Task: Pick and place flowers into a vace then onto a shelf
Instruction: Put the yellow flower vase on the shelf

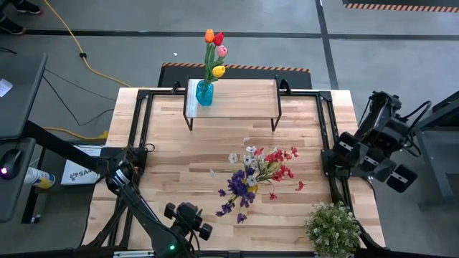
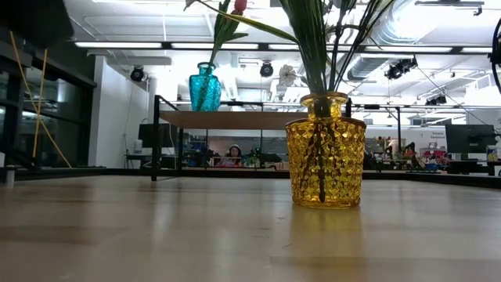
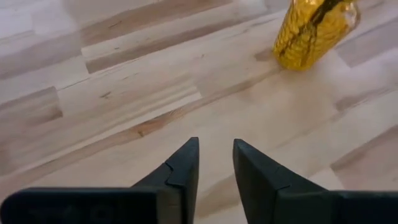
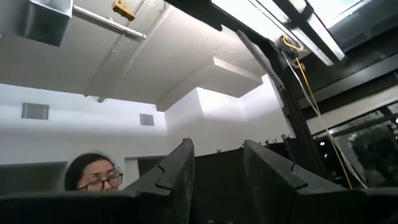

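On the shelf (image 1: 233,100) at 12 o'clock, a blue vase (image 1: 204,93) of tulips (image 1: 215,50) is seated (done). At bench centre, the spray-filled yellow vase (image 2: 325,150) awaits shelving. Left pincer (image 3: 215,163) and right pincer (image 4: 217,171) are held slightly apart, empty.

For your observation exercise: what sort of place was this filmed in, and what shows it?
Probably a robotics lab or workshop: the wooden table stands on a bare concrete floor, exposed ducts hang from the ceiling, and cluttered workbenches fill the room behind.
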